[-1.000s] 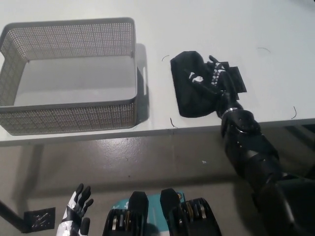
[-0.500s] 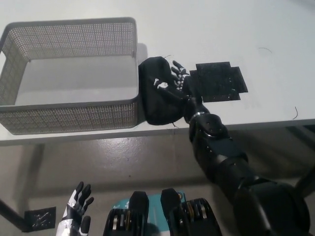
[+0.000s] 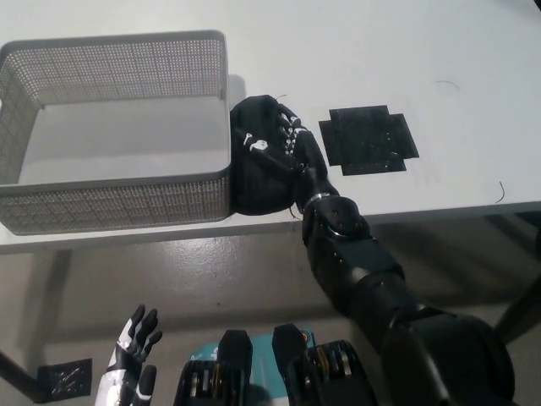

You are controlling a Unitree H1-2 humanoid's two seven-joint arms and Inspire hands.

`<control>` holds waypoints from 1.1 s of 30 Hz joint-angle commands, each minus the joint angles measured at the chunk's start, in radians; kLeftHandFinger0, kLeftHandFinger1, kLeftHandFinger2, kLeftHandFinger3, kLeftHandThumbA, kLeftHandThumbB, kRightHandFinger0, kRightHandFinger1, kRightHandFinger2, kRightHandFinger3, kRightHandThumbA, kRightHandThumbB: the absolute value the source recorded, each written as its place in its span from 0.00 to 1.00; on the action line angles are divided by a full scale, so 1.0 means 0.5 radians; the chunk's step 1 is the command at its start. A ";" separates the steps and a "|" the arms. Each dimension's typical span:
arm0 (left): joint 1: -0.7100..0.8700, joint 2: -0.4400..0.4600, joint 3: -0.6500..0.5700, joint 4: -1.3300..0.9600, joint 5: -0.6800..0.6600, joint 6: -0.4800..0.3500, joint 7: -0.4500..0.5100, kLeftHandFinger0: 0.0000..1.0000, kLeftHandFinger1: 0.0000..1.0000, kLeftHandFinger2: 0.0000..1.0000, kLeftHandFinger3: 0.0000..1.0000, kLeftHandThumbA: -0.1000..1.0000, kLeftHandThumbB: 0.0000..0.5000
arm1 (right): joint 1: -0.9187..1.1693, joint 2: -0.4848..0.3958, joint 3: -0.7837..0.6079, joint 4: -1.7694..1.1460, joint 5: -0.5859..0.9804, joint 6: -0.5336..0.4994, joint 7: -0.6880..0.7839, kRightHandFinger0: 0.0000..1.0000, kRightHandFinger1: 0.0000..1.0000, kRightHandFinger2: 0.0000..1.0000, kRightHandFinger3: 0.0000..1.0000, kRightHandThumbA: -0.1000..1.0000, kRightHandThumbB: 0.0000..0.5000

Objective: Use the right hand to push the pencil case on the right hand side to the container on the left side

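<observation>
A black pencil case (image 3: pixel 258 173) lies on the white table, pressed against the right wall of the grey mesh container (image 3: pixel 118 199). My black right hand (image 3: pixel 292 144) rests flat against the case's right side, fingers spread, holding nothing. The black right arm runs down to the bottom right. My white left hand (image 3: pixel 131 359) hangs low at the lower left, below the table, fingers apart and empty.
A black cross-shaped mat (image 3: pixel 368 141) lies on the table to the right of the case. The white table (image 3: pixel 423 51) has its front edge just below the case and container. Small dark pen marks dot the table's right part.
My right hand has pushed the pencil case leftward, off the black mat, until it touches the container's right wall. The mat is now uncovered. The left hand stays low.
</observation>
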 commanded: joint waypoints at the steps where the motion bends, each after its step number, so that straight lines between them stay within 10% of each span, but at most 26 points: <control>1: 0.002 0.020 0.012 -0.066 -0.008 -0.067 -0.016 1.00 1.00 1.00 1.00 0.88 0.23 | -0.155 0.054 0.056 -0.014 -0.021 -0.048 0.054 1.00 1.00 1.00 1.00 1.00 0.43; 17: -0.001 0.024 0.004 -0.096 -0.021 -0.046 -0.043 1.00 1.00 1.00 1.00 0.90 0.22 | -0.199 -0.316 0.678 -0.100 -0.493 -0.019 -0.478 1.00 1.00 1.00 1.00 1.00 0.64; 24: 0.014 0.021 0.002 -0.109 -0.007 -0.040 -0.040 1.00 1.00 1.00 1.00 0.91 0.21 | -0.184 -0.376 0.548 -0.171 -0.352 -0.055 -0.385 1.00 1.00 1.00 1.00 1.00 0.58; 30: 0.006 0.021 0.004 -0.112 0.002 -0.031 -0.039 1.00 1.00 1.00 1.00 0.91 0.23 | -0.023 -0.423 0.441 -0.542 -0.305 -0.089 -0.289 1.00 1.00 1.00 1.00 1.00 0.81; 33: -0.001 0.015 0.008 -0.109 -0.003 -0.025 -0.035 1.00 1.00 1.00 1.00 0.91 0.24 | 0.347 -0.463 0.407 -1.302 -0.198 -0.023 -0.123 1.00 1.00 1.00 1.00 1.00 0.69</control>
